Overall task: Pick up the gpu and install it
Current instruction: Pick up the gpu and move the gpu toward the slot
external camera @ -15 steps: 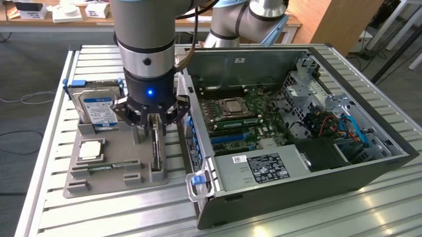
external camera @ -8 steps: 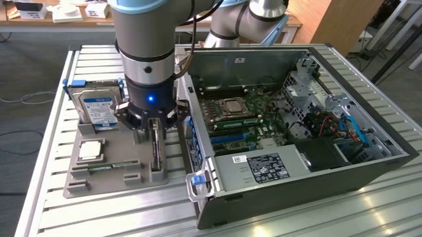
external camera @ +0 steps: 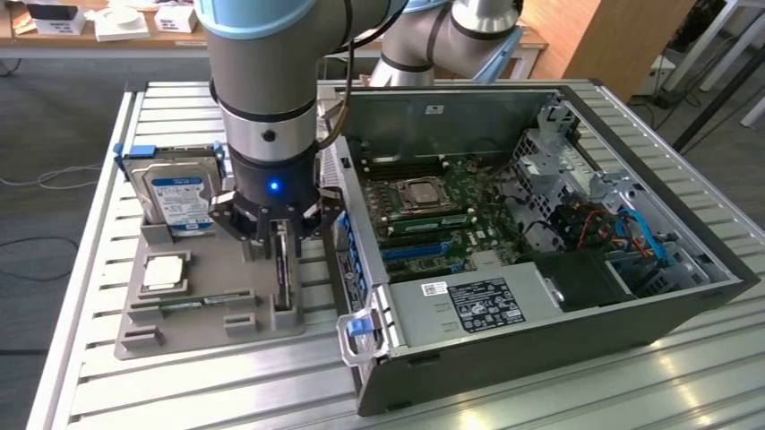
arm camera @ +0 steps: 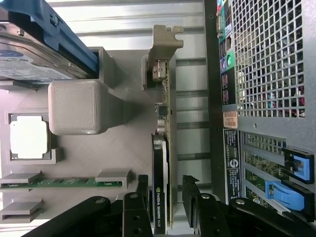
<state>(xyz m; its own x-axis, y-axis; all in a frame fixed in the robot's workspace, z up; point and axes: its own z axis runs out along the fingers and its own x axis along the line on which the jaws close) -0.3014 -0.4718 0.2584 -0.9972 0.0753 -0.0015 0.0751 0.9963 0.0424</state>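
While the gpu [arm camera: 160, 173] stands on edge in its slot at the side of the grey holder [arm camera: 123, 148] nearest the computer case [external camera: 502, 354], it is straddled by the gripper [arm camera: 166, 183], whose jaws are part open, one finger on each side of the card. A gap can be seen on either side, so nothing is judged to be held yet.

The card's metal bracket [arm camera: 165, 42] lies at the end far from the fingers. On the same holder a hard drive [external camera: 179, 197], a processor [external camera: 164, 271] and a memory stick [external camera: 192, 305] are kept, well apart from the fingers. The holder and the case rest on a slatted table [external camera: 179, 394].

Trouble could come from an off-centre closure: the thin board might be tilted in its slot or clamped on its components and not on its flat face. The case wall is near the outer finger and could be brushed.

By the wrist view the gaps beside the card and the printed black face are made plain. By the exterior view the open case, with its motherboard [external camera: 436, 215] and expansion slots, is laid out just beside the holder, on the exterior view's right.
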